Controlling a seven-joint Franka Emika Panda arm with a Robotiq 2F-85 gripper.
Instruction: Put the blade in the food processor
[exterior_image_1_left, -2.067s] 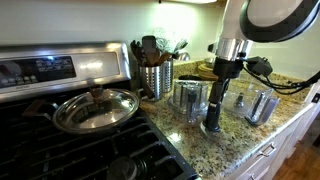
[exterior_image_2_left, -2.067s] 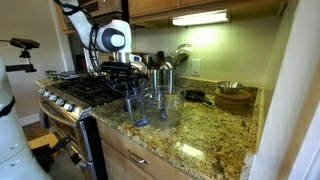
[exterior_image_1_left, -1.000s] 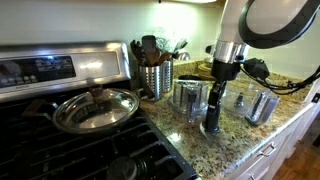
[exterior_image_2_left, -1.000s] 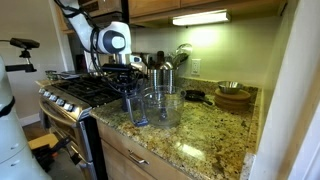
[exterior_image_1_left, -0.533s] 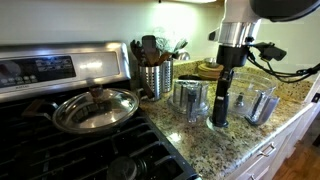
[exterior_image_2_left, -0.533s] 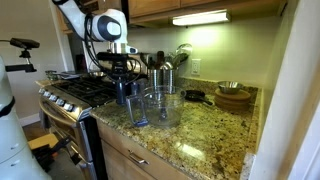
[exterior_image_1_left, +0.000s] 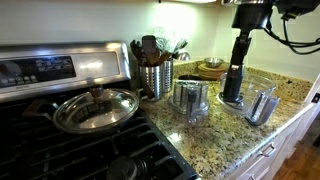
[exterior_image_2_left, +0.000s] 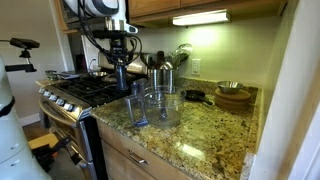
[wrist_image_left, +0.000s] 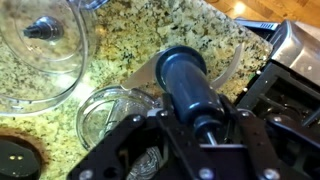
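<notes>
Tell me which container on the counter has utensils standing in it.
The perforated steel holder by the stove: dark handles rise from it. No handles rise from the shiny cylinder or the clear food processor bowl.

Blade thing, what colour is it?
The blade is dark grey, almost black; the wrist view shows it best.

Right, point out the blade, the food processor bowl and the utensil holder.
blade (exterior_image_1_left: 235, 74): exterior view, on its dark shaft.
food processor bowl (exterior_image_2_left: 166, 110): exterior view, on its clear side wall.
utensil holder (exterior_image_1_left: 155, 80): exterior view, on its perforated steel wall.
</notes>
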